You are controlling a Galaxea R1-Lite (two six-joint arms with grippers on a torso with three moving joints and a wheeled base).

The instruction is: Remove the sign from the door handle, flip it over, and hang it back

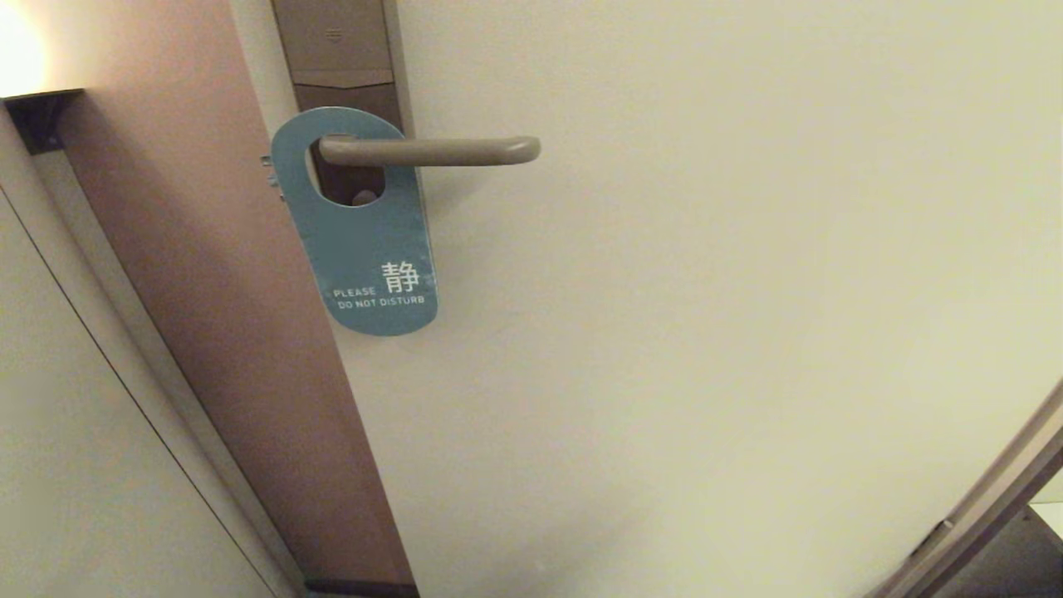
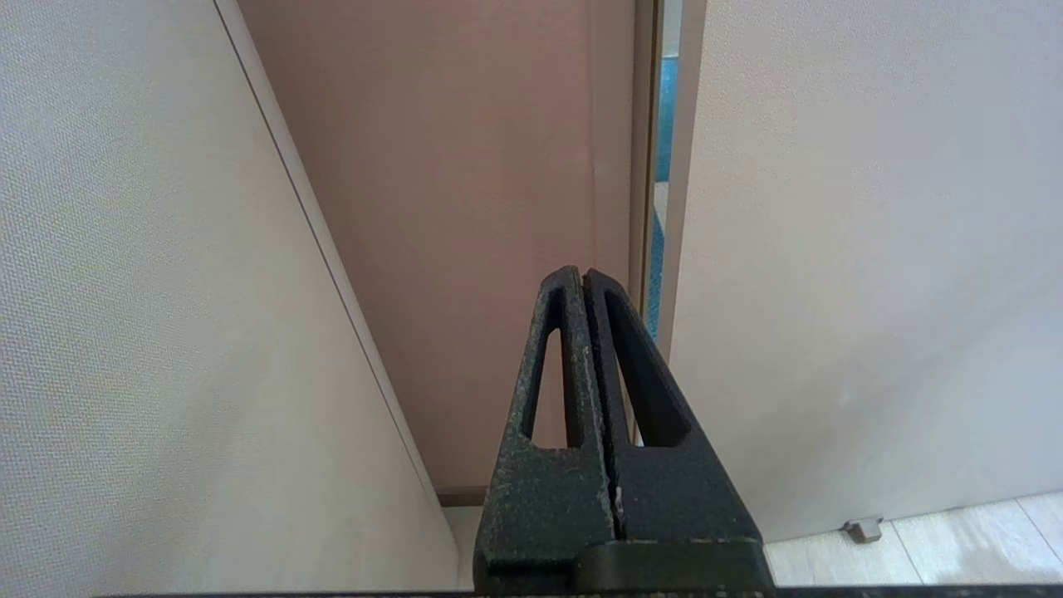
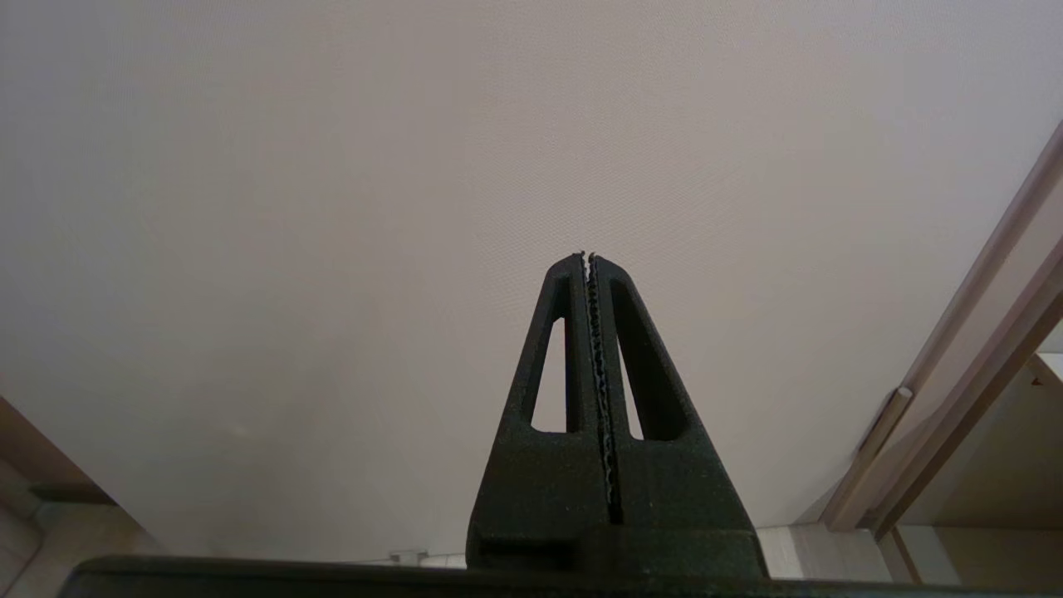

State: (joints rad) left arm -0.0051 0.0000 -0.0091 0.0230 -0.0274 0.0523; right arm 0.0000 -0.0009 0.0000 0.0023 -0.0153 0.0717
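Now, the flat teal card sign (image 1: 365,241) with rounded ends hangs on the matte bronze-grey door handle (image 1: 432,150), a smooth horizontal lever bar with a rounded tip. The lever passes through the oval hole near the top of the sign, and the card hangs a little tilted, its lower end toward my right. The teal side faces me; it carries white letters "PLEASE DO NOT DISTURB" and one large white Chinese character. Behind the hole I see the tall dark rectangular lock plate (image 1: 340,58), and a small knob shows through the lower part of the hole.

The handle sits on a pale cream door (image 1: 706,332) with a fine, slightly grainy surface. To my left of it runs a plain reddish-brown strip of door frame (image 1: 216,316), and beyond that a light wall panel (image 1: 66,432).

My left gripper (image 2: 583,276) is low, well apart from the sign, and points at the brown frame beside the door edge. Its two black, rough, triangular fingers with long cut-out slots are pressed together and hold nothing. My right gripper (image 3: 590,259) faces the bare door surface, also far from the handle. Its fingers are pressed together too, the toothed inner pads meeting along one thin line, with nothing between them.
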